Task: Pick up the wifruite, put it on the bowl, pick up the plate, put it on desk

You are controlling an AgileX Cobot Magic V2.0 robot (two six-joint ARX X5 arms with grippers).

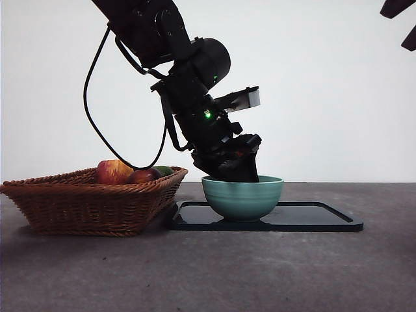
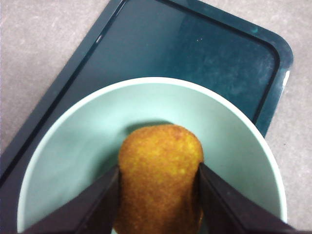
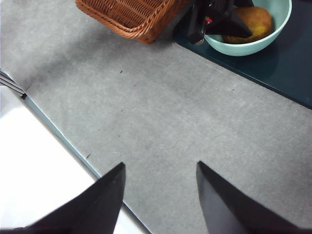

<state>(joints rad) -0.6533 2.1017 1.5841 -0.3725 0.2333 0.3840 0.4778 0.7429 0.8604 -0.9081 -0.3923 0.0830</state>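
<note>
The wifruite (image 2: pixel 161 146), a golden-brown oval, sits between the jaws of my left gripper (image 2: pixel 158 168), which is shut on it low inside the mint-teal bowl (image 2: pixel 73 146). In the front view the left gripper (image 1: pixel 237 170) reaches down into the bowl (image 1: pixel 242 198) and hides the fruit. The bowl stands on the dark teal plate (image 1: pixel 325 218), a flat rectangular tray, also seen as the plate (image 2: pixel 195 44) in the left wrist view. The right wrist view shows the wifruite (image 3: pixel 253 22) in the bowl (image 3: pixel 273 39). My right gripper (image 3: pixel 161 165) hangs open over the bare grey desk (image 3: pixel 161 107).
A wicker basket (image 1: pixel 84 201) stands just left of the plate, holding a red-and-yellow apple (image 1: pixel 114 171) and a dark red fruit (image 1: pixel 143 175). The waiting right arm (image 1: pixel 398 19) shows as a black tip at the top right. The desk's edge (image 3: pixel 58 131) runs near my right gripper.
</note>
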